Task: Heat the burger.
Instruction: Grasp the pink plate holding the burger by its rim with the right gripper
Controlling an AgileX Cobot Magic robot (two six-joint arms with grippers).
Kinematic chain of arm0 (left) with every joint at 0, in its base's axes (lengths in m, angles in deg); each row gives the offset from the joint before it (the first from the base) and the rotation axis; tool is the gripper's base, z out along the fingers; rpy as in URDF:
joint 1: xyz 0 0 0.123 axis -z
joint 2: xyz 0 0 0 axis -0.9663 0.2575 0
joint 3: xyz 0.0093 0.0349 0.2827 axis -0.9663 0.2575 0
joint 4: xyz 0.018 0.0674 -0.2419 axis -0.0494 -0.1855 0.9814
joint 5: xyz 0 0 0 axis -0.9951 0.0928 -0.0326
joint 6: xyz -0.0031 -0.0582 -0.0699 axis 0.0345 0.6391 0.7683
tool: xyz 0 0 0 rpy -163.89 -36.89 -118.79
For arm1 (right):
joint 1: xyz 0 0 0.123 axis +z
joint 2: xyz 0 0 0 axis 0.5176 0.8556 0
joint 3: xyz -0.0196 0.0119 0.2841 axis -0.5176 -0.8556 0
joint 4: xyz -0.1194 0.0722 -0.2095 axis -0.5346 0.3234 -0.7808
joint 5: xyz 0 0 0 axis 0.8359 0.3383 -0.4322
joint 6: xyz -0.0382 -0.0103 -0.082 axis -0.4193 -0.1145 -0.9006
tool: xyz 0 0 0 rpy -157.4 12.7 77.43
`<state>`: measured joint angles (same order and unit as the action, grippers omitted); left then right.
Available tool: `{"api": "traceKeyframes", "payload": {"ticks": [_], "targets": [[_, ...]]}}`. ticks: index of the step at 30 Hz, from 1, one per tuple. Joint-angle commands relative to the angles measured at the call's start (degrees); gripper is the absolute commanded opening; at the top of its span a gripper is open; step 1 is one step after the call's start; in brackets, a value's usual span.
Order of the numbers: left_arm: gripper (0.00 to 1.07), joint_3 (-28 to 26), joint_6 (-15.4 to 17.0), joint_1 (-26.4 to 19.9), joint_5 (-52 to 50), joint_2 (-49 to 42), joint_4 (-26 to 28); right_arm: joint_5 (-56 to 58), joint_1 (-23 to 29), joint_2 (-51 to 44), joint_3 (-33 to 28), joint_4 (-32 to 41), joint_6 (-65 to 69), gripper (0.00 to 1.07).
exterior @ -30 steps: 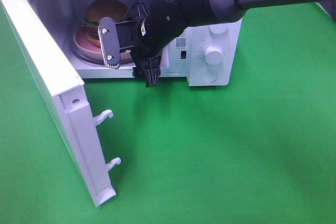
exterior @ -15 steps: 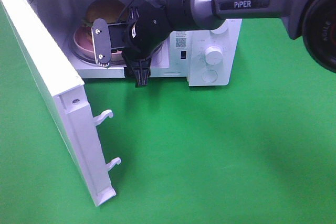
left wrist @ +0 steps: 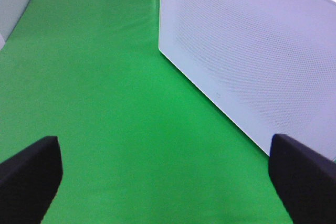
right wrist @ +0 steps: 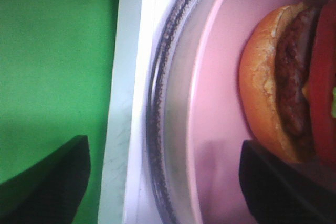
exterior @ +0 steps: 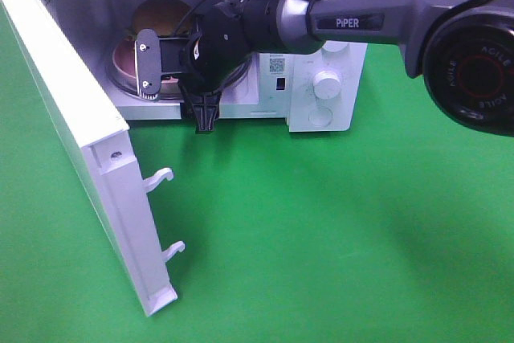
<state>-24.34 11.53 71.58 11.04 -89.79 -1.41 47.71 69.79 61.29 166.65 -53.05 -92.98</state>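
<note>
- right gripper (exterior: pixel 148 70) jaws standing wide, holding nothing, straddling pink plate (right wrist: pixel 215 103) rim
- burger (exterior: pixel 161 15) sitting on plate inside microwave (exterior: pixel 321 78), 11 o'clock
- left gripper (left wrist: pixel 168 177) jaws spread, empty

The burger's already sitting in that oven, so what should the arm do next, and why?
Probably keep the right gripper in and shift the plate right, toward the middle of the turntable. The burger rests on its pink plate too far left on the glass turntable, the jaws look open and empty, and they already straddle the plate rim.
</note>
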Motion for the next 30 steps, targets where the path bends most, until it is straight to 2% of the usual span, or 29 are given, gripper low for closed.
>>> {"api": "traceKeyframes", "payload": {"ticks": [1,7,11,12,13,14,15,16,17,18,19,20,21,22,23,24,25,30], "targets": [[1.02,0.29,0.29,-0.23,-0.34,-0.29,0.06,0.11,-0.74,0.40,0.80,0.86,0.63,0.77],[1.02,0.29,0.29,-0.23,-0.34,-0.29,0.06,-0.06,-1.15,0.40,0.80,0.86,0.63,0.76],[1.02,0.29,0.29,-0.23,-0.34,-0.29,0.06,-0.11,-1.15,0.40,0.80,0.86,0.69,0.71],[1.02,0.29,0.29,-0.23,-0.34,-0.29,0.06,-0.11,-1.15,0.46,0.80,0.86,0.69,0.64],[1.02,0.29,0.29,-0.23,-0.34,-0.29,0.06,-0.11,-1.15,0.46,0.80,0.86,0.69,0.64],[1.02,0.29,0.29,-0.23,-0.34,-0.29,0.06,-0.11,-1.15,0.57,0.80,0.92,0.69,0.53],[1.02,0.29,0.29,-0.23,-0.34,-0.29,0.06,-0.11,-1.15,0.57,0.80,0.92,0.69,0.53],[1.02,0.29,0.29,-0.23,-0.34,-0.29,0.06,-0.06,-1.15,0.57,0.80,1.03,0.74,0.47],[1.02,0.29,0.29,-0.23,-0.34,-0.29,0.06,0.00,-1.15,0.57,0.80,1.55,0.92,0.36],[1.02,0.29,0.29,-0.23,-0.34,-0.29,0.06,0.00,-1.15,0.57,0.80,1.55,0.92,0.36],[1.02,0.29,0.29,-0.23,-0.34,-0.29,0.06,-0.06,-1.15,0.57,0.80,1.95,0.92,0.23],[1.02,0.29,0.29,-0.23,-0.34,-0.29,0.06,-0.06,-1.15,0.57,0.80,1.95,0.92,0.23],[1.02,0.29,0.29,-0.23,-0.34,-0.29,0.06,0.29,-1.15,0.57,0.80,1.95,0.92,0.13],[1.02,0.29,0.29,-0.23,-0.34,-0.29,0.06,0.29,-1.15,0.57,0.80,1.95,0.92,0.13],[1.02,0.29,0.29,-0.23,-0.34,-0.29,0.06,0.80,-1.15,0.57,0.80,1.95,0.92,0.06],[1.02,0.29,0.29,-0.23,-0.34,-0.29,0.06,0.80,-1.15,0.57,0.80,1.95,0.92,0.06],[1.02,0.29,0.29,-0.23,-0.34,-0.29,0.06,1.32,-1.09,0.57,0.80,1.95,0.92,0.01],[1.02,0.29,0.29,-0.23,-0.34,-0.29,0.06,3.04,-0.97,0.40,0.80,2.01,0.06,0.00]]}}
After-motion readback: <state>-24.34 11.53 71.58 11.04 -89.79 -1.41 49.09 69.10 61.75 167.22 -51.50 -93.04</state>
